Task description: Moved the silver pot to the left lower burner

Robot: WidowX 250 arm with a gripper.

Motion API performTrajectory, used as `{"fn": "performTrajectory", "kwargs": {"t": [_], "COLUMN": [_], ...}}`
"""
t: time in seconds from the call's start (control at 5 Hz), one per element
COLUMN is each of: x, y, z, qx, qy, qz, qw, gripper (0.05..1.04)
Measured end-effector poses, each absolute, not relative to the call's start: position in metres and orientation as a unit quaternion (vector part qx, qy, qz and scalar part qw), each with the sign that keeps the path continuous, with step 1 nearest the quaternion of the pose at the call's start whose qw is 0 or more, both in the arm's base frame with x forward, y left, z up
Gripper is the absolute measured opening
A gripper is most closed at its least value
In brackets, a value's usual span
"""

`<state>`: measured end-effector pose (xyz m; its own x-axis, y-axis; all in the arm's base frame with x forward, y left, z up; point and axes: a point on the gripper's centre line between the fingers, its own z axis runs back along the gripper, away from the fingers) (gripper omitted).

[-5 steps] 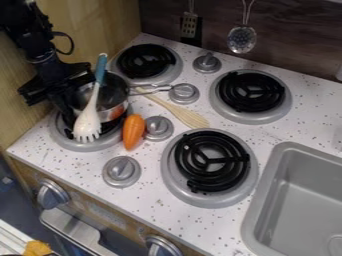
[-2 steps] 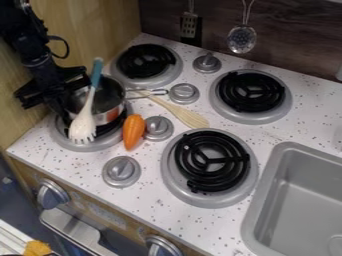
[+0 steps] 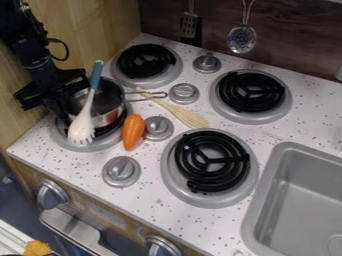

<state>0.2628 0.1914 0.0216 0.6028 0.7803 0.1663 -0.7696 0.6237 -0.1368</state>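
Camera view: I see the black two-finger gripper (image 3: 60, 107) at the left side of the silver metal pot (image 3: 109, 118).
Pot: over the black-coiled left lower burner (image 3: 96, 144), towards its back; I can't tell if it's resting.
Wire pot handle (image 3: 148, 95): points right, away from the gripper.
Grip: nearly closed, on the rim.
Next: I'd centre the pot, then release.
Writing: none I can make out.
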Motion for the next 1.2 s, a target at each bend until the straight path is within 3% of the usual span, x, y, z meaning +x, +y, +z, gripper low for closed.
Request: {"fn": "performTrajectory", "kwargs": {"t": [0.2,0.4,0.8,1.0,1.2], "x": [0.2621,0.2598,0.2573,0.2549,0.2562], "y": [0.1969,0.2004,0.2037,0.2021,0.1979], "z": [0.0218,0.0217,0.0216,0.0225,0.0274], "qx": [-0.010,0.005,0.021,0.033,0.056], "qy": [-0.111,-0.109,-0.106,-0.089,-0.084], "qz": [0.440,0.442,0.437,0.437,0.442], "qw": [0.891,0.890,0.893,0.895,0.891], "gripper": [0.118,0.300,0.909,1.004,0.999]}}
